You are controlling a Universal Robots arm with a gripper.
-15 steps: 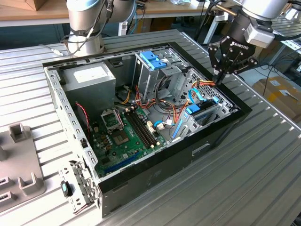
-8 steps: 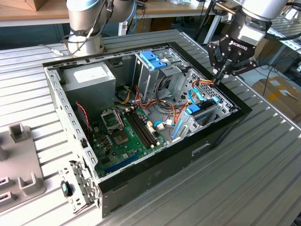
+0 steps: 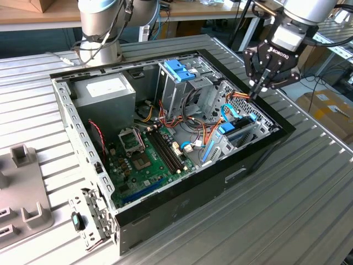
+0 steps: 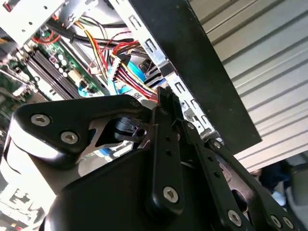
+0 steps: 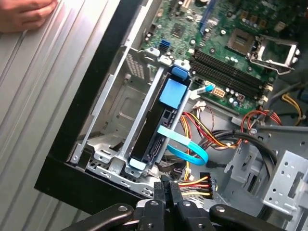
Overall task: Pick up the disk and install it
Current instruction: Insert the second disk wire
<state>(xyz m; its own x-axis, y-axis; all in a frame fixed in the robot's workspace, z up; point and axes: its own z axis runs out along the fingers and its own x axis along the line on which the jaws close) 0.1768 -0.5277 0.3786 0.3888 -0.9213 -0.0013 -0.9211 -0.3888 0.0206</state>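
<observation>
An open black desktop computer case lies on its side on the ribbed grey metal surface, showing a green motherboard, a grey box-shaped power supply at about ten o'clock within the case in the exterior view, and a metal drive cage topped with a blue plastic latch near twelve o'clock. The black end effector hangs over the case's wall at roughly two o'clock in the exterior view, its tip at a bundle of orange, red and yellow wires. Its two fingers are closed on these wires, holding them, which both wrist views show. The disk, a flat dark rectangular drive in light-blue plastic carrier rails, sits seated in a silver metal bay against the case's black side wall, its blue tab end toward the motherboard; in the exterior view it appears as a blue-edged slab at around four o'clock from the drive cage. A thin flat blue cable loops from beside the disk toward the wire bundle. A person's hand rests on the surface at the eleven o'clock corner of the first wrist view, well apart from the case. Grey plastic fixtures stand on the surface at nine o'clock in the exterior view.
</observation>
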